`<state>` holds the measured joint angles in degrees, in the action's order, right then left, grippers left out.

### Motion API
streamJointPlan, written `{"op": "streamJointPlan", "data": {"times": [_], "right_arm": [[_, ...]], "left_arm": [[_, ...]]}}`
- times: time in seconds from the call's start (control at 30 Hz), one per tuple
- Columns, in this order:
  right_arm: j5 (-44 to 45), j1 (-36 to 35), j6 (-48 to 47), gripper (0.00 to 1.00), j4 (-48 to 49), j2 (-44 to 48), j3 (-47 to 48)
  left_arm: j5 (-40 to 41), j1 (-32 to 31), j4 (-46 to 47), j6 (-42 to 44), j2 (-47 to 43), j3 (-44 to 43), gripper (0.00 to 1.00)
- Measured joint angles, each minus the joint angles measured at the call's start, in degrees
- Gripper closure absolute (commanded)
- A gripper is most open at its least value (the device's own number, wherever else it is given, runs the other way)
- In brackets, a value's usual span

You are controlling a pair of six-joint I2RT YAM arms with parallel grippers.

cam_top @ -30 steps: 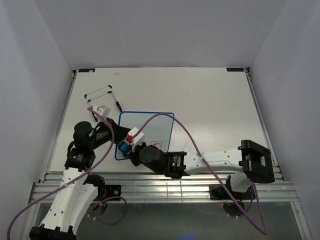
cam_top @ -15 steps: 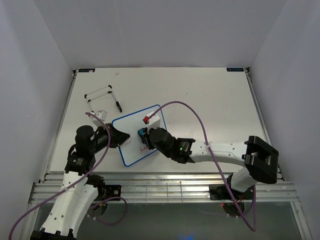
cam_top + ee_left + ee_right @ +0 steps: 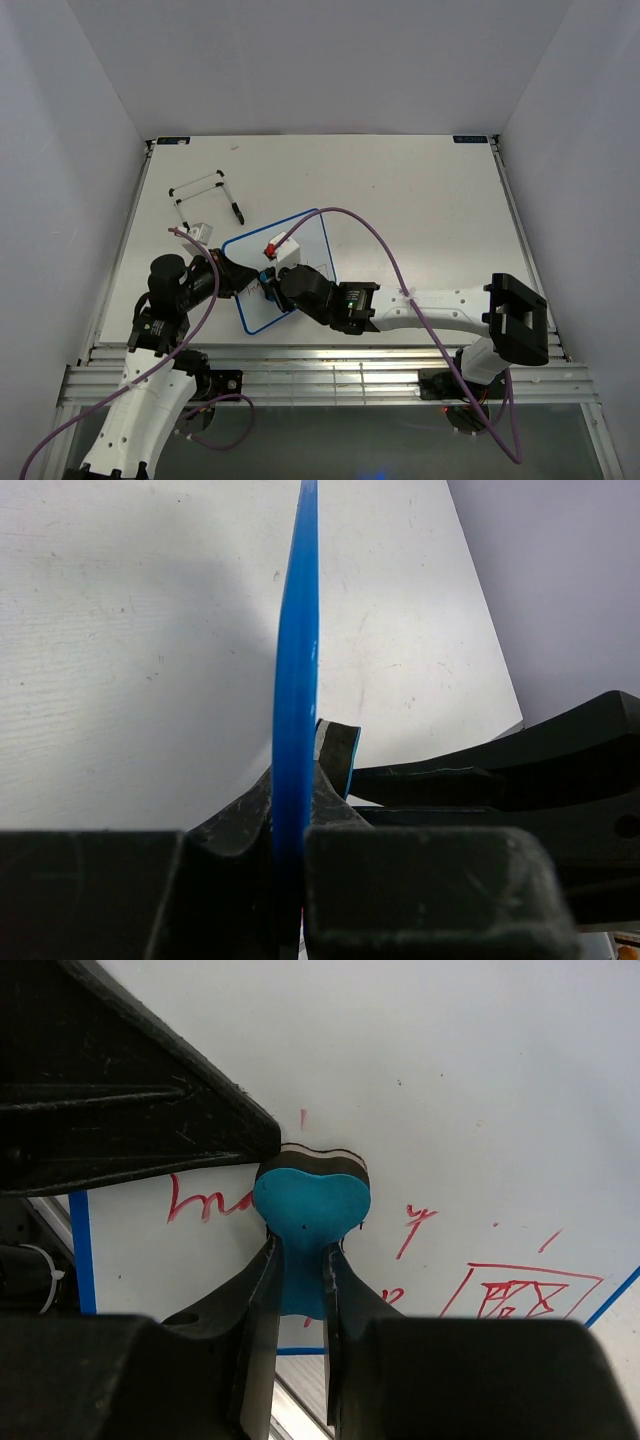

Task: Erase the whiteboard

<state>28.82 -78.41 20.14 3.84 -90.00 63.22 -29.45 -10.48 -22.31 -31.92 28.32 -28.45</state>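
Left gripper [image 3: 292,785] is clamped on the blue frame of the whiteboard [image 3: 306,232], pinching it edge-on at the board's left side, centre-left of the top view. Left arm comes up from the lower left corner, elbow folded, forearm pointing right into the board. Board sits rotated on the table [image 3: 420,190], one corner toward the top of the frame. It may be partly lifted, but the overhead view doesn't settle that. Right arm starts at its base at lower right, long link stretched left along the near table edge, wrist bent down over the board's lower half. Right gripper [image 3: 300,1260] is closed on the blue eraser [image 3: 311,1198], whose pad is against the board face beside the red writing [image 3: 205,1200], right next to the left gripper. More red marks show at lower right of the right wrist view. Wire stand [image 3: 203,188] sits apart at upper left.
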Motion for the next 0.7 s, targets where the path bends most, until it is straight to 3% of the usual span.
{"op": "streamJointPlan", "data": {"times": [0.4, 0.7], "right_arm": [[4.1, -1.7, 2.4, 0.92, -2.6, -2.3, 2.9], [0.9, -5.1, 3.3, 0.92, -1.7, -2.7, 3.0]], "left_arm": [[1.6, 0.2, 0.0, -1.2, -0.1, 0.0, 1.0], [2.0, 0.2, 1.1, -2.1, -0.1, 0.9, 1.0]]}}
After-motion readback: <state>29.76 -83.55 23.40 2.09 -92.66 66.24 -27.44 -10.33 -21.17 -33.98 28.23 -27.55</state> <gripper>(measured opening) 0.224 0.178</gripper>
